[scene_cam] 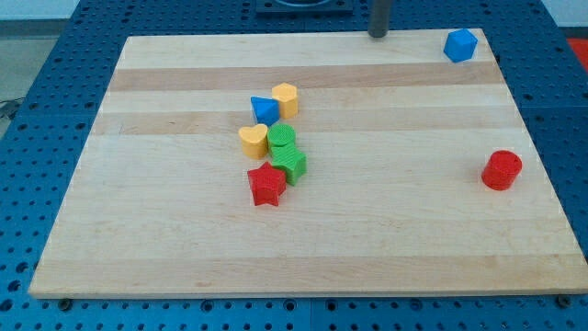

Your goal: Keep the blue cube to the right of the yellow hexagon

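Observation:
The blue cube [460, 44] sits near the top right corner of the wooden board [165, 239]. The yellow hexagon [285, 97] is in a cluster near the board's middle, well to the left of the blue cube. My tip [378, 35] is at the board's top edge, to the left of the blue cube and apart from it, and up and to the right of the yellow hexagon. It touches no block.
The cluster also holds a blue triangle [265, 109], a yellow heart [254, 140], two green blocks [282, 140] [292, 164] and a red star [266, 185]. A red cylinder [502, 170] stands alone near the right edge.

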`<act>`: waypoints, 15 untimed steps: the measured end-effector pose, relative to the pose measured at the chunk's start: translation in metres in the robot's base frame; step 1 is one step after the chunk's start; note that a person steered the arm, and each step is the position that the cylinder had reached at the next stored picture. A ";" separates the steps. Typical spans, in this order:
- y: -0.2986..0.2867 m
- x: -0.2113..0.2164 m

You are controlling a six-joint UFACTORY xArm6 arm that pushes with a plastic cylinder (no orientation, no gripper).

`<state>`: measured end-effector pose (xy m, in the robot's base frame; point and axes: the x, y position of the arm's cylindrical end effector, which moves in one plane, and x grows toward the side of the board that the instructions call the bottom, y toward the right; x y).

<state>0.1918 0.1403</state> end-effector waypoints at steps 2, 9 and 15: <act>0.071 0.000; 0.108 0.075; 0.148 0.021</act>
<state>0.2128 0.2882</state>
